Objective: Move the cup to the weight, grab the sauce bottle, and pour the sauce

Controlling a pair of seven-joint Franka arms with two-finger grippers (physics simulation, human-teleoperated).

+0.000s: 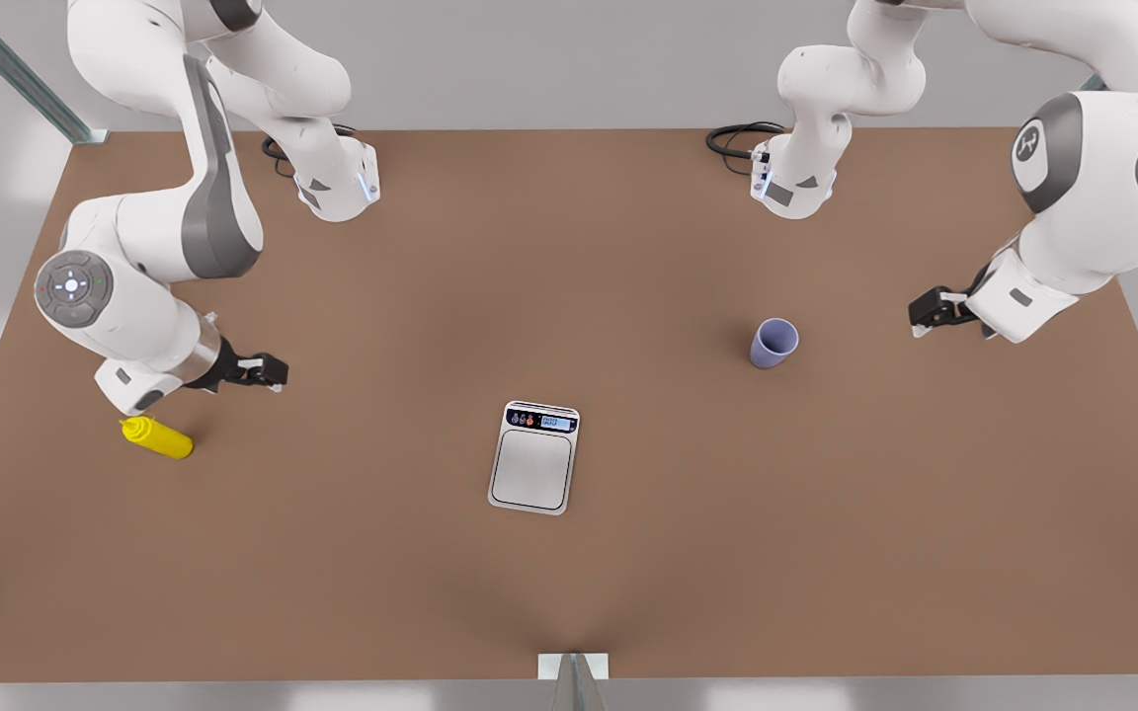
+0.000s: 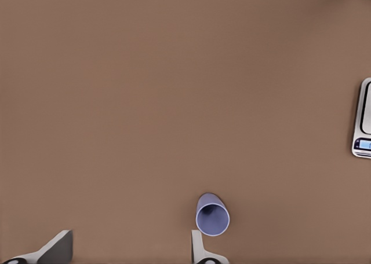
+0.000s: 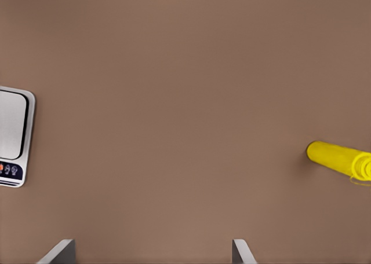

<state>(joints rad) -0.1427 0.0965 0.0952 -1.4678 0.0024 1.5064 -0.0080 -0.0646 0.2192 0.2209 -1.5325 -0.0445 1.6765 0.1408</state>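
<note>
Table [image 1: 628,592]: brown, flat top, carrying 3 loose items and both arm bases.

Arms: 2 white Franka arms, 1 at each side of the front view, both poised above the table with nothing held.

Weight [image 1: 533,457]: flat silver-grey scale near the table's middle, square steel plate bare, dark display strip at its far end. Its edge also appears in the left wrist view [image 2: 363,125] and the right wrist view [image 3: 14,135].

Left gripper [image 1: 928,314]: on the front view's right, above the table, fingers [image 2: 58,246] spread apart and empty; the cup sits just past 1 fingertip in its wrist view.

Right gripper [image 1: 273,372]: on the front view's left, above the table, fingers [image 3: 61,249] spread apart and empty, near the sauce bottle but not touching it.

Sauce bottle [image 1: 157,436]: bright yellow, standing upright at the front view's left, well apart from the weight; its body also shows in the right wrist view [image 3: 339,158].

Cup [image 1: 773,344]: lavender-blue tumbler, upright on the table between the weight and the left gripper, apart from both. Seen into from the left wrist view [image 2: 212,214], interior holds nothing.
</note>
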